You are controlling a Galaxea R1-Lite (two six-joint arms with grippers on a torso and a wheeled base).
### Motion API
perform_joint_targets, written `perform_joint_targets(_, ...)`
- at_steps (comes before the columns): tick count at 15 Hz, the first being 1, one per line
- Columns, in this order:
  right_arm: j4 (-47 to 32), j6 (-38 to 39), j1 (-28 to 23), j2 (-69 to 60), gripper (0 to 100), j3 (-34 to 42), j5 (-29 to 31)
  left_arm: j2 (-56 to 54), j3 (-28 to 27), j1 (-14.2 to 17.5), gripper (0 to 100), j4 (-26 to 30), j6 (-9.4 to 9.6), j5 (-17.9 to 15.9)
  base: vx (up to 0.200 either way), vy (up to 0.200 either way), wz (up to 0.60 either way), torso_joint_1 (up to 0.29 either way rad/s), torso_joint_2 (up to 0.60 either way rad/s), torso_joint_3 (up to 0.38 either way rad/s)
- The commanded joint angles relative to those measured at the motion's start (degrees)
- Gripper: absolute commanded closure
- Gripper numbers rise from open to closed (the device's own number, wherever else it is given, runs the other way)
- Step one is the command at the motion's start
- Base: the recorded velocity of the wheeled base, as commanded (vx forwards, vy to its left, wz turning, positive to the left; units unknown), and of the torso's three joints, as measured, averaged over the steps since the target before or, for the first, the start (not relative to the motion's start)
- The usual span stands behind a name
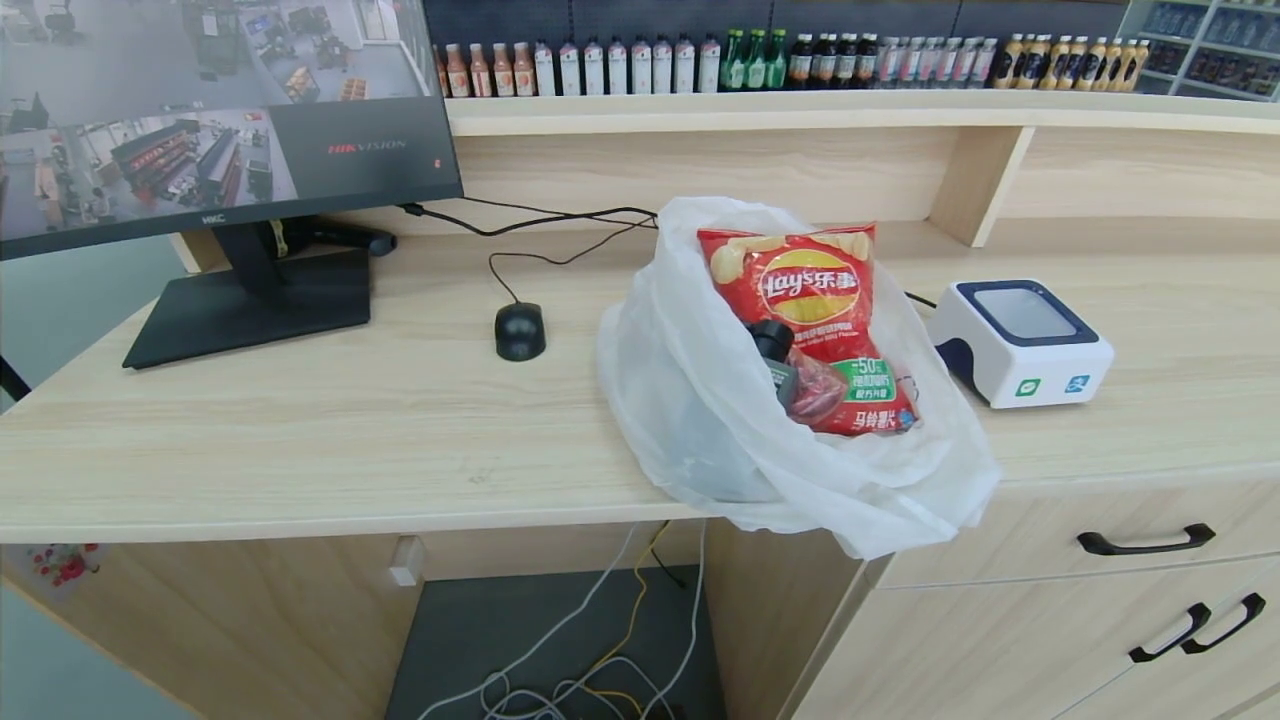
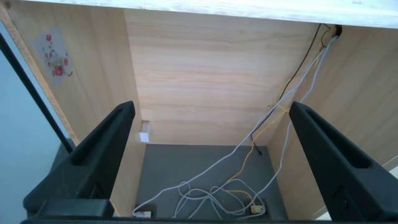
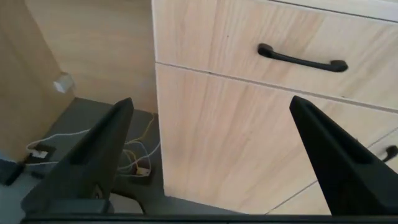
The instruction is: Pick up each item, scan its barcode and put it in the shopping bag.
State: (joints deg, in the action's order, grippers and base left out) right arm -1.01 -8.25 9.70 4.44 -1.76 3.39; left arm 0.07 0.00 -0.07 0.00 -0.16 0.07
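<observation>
A translucent white shopping bag (image 1: 700,420) sits on the wooden counter (image 1: 300,430), its mouth open toward me. Inside it stands a red chip bag (image 1: 810,300) with a dark capped bottle (image 1: 772,345) beside it. The white barcode scanner (image 1: 1018,340) with a dark window rests just right of the bag. My left gripper (image 2: 211,162) hangs open below the counter, facing the knee space and its cables. My right gripper (image 3: 211,162) is open too, low in front of the drawer fronts (image 3: 249,124).
A monitor (image 1: 210,110) on a black stand occupies the counter's back left, with a black mouse (image 1: 520,330) and its cable in the middle. Bottles (image 1: 780,62) line the shelf behind. Drawers with black handles (image 1: 1145,545) sit below right; loose cables (image 2: 230,186) lie on the floor.
</observation>
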Motion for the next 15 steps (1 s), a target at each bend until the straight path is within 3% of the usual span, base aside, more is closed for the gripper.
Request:
perform_joint_targets(1,0.0,0.1,-7.9,2.9,0,0.0,-0.1,0.0,0.0,0.0,0,0.0,-0.02,0.0,0.000,0.000,0.00,0.000,0.00,0.000)
perform_joint_targets(4,0.5,0.0,-4.9,0.7,0,0.2,-1.1,0.0,0.0,0.0,0,0.0,-0.02,0.0,0.000,0.000,0.00,0.000,0.00,0.000)
perform_joint_targets(6,2.1,1.0,-4.9,0.7,0,0.7,1.8,0.0,0.0,0.0,0,0.0,-0.02,0.0,0.000,0.000,0.00,0.000,0.00,0.000)
perform_joint_targets(7,1.6,2.7,-5.5,0.8,0,0.6,2.2,0.0,0.0,0.0,0,0.0,-0.02,0.0,0.000,0.000,0.00,0.000,0.00,0.000)
perform_joint_targets(9,0.5,2.5,-11.7,1.5,0,0.3,1.6,0.0,0.0,0.0,0,0.0,-0.02,0.0,0.000,0.000,0.00,0.000,0.00,0.000)
perform_joint_targets(11,0.4,2.0,-11.5,-0.3,0,0.2,0.6,0.0,0.0,0.0,0,0.0,-0.02,0.0,0.000,0.000,0.00,0.000,0.00,0.000)
perform_joint_targets(12,0.4,0.7,-8.9,-2.8,0,0.2,-1.5,0.0,0.0,0.0,0,0.0,-0.02,0.0,0.000,0.000,0.00,0.000,0.00,0.000)
perform_joint_targets(15,1.0,3.3,-9.6,-4.4,0,0.5,-3.3,0.0,0.0,0.0,0,0.0,-0.02,0.0,0.000,0.000,0.00,0.000,0.00,0.000)
